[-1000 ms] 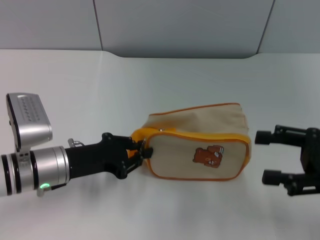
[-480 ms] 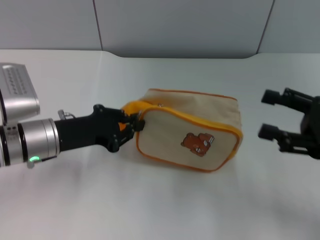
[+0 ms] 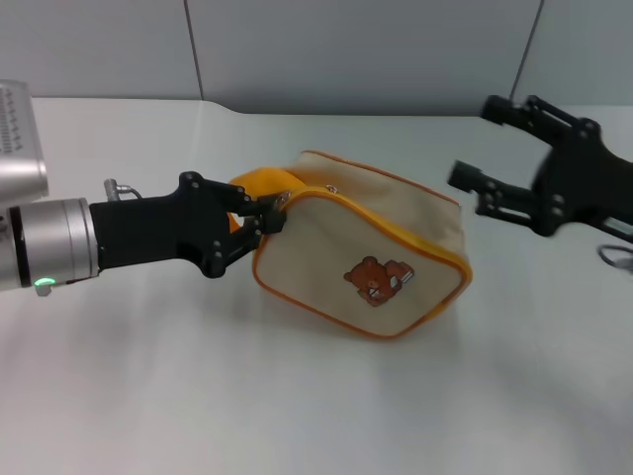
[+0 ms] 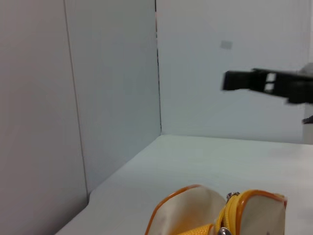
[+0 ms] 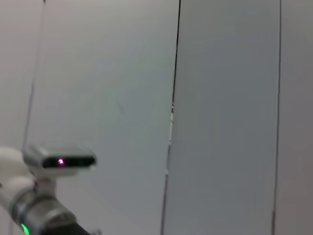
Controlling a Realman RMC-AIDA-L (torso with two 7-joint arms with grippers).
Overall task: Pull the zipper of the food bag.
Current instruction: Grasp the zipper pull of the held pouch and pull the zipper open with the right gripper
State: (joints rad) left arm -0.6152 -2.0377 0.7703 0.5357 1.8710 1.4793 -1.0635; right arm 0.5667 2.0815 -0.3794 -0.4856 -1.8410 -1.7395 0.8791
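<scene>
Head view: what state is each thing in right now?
food bag: tilted on the table, held at its strap end.
zipper: appears closed along the top.
left pincer: shut on the bag's strap end.
right pincer: open, raised, clear of the bag.

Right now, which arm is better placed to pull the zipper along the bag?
Right, probably. The left gripper is clamped on the food bag at its orange end, anchoring it. The right gripper hangs open above the far end, free to reach the zipper.

The left claw [image 3: 265,220] hides the zipper's [image 3: 326,190] end.
</scene>
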